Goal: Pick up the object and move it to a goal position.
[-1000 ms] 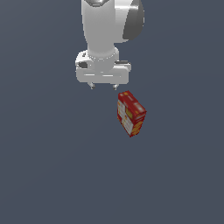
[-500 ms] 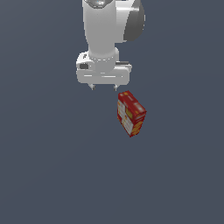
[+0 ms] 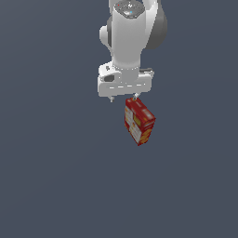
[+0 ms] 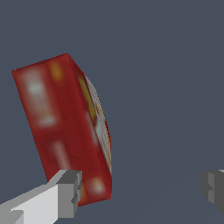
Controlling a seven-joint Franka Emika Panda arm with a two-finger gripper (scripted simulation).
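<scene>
The cracker box [image 3: 139, 121] was seen standing on the plain grey floor [image 3: 51, 176], tilted, just at five o'clock of the gripper [image 3: 123, 97] in the exterior view. The box was red, with a white label panel and orange-yellow cracker pictures on its broad face. The gripper's jaws were spread wide apart and nothing was held between them. In the wrist view one fingertip [image 4: 70, 192] was placed against or just over a lower corner of the box [image 4: 65, 127], while the other fingertip [image 4: 214, 188] was well apart from it, with only bare floor in the gap. Whether the near finger actually touched the cardboard could not be told.

The step in hand was judged to be alignment before the grasp. For it to be done well, the gripper would need to be shifted sideways until the box was centred between the fingers, and turned so that the pads faced the two broad faces squarely. Only then should it be lowered and closed. A descent from the present offset was judged likely to knock the box over.
</scene>
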